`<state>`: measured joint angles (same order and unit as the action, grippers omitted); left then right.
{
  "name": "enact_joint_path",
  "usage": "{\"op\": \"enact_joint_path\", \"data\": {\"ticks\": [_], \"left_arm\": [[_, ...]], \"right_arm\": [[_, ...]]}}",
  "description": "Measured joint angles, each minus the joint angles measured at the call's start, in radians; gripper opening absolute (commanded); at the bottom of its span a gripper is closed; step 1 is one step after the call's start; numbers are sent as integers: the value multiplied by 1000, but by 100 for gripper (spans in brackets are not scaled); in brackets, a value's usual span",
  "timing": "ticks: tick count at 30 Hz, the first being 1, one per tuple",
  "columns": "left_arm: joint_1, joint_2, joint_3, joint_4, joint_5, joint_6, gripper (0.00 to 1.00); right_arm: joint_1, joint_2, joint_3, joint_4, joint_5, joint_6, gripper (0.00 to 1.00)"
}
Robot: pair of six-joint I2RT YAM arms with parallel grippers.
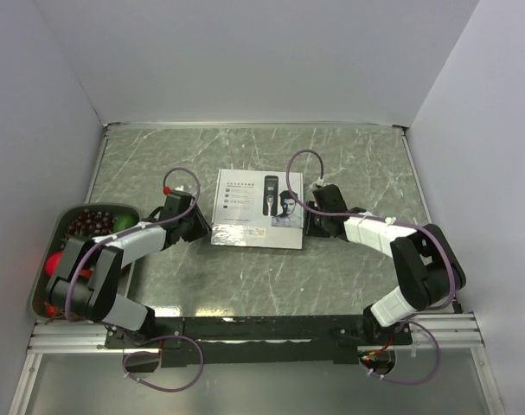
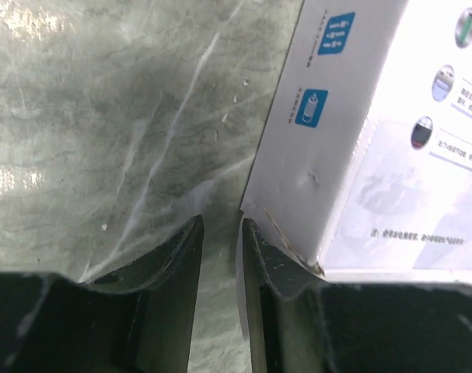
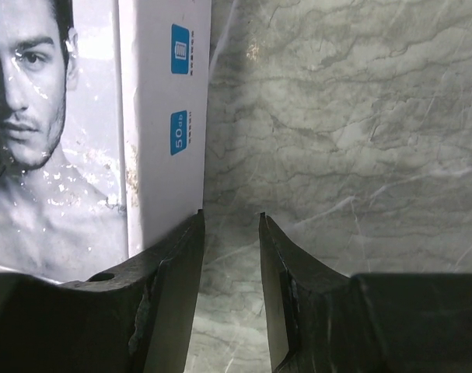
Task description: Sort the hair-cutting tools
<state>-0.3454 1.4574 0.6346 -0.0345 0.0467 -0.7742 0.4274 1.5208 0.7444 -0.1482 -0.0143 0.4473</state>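
The clipper, comb guard, small cylinder and coiled cable do not show in any view. A flat white box (image 1: 245,207) with a printed man's face lies at the table's middle. My left gripper (image 1: 198,226) sits at the box's left edge with its jaws a narrow gap apart and nothing between them. In the left wrist view (image 2: 222,227) its right finger (image 2: 255,256) touches the box's corner (image 2: 352,124). My right gripper (image 1: 308,221) sits at the box's right edge, open and empty. In the right wrist view (image 3: 231,219) its left finger (image 3: 185,249) lies against the box's side (image 3: 162,116).
A grey tray (image 1: 39,275) at the left holds dark grapes (image 1: 89,221), a green fruit (image 1: 124,223) and red fruit (image 1: 54,261). White walls enclose the marble table (image 1: 357,164) on three sides.
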Motion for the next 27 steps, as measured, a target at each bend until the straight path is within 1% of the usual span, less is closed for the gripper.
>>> {"op": "enact_joint_path", "data": {"ticks": [15, 21, 27], "left_arm": [[5, -127, -51, -18, 59, -13, 33], [6, -151, -70, -14, 78, -28, 34], [6, -154, -74, -15, 82, -32, 33]], "right_arm": [[-3, -50, -45, -31, -62, 1, 43], [-3, -65, -51, -37, -101, 4, 43], [-3, -80, -52, -40, -106, 4, 43]]}}
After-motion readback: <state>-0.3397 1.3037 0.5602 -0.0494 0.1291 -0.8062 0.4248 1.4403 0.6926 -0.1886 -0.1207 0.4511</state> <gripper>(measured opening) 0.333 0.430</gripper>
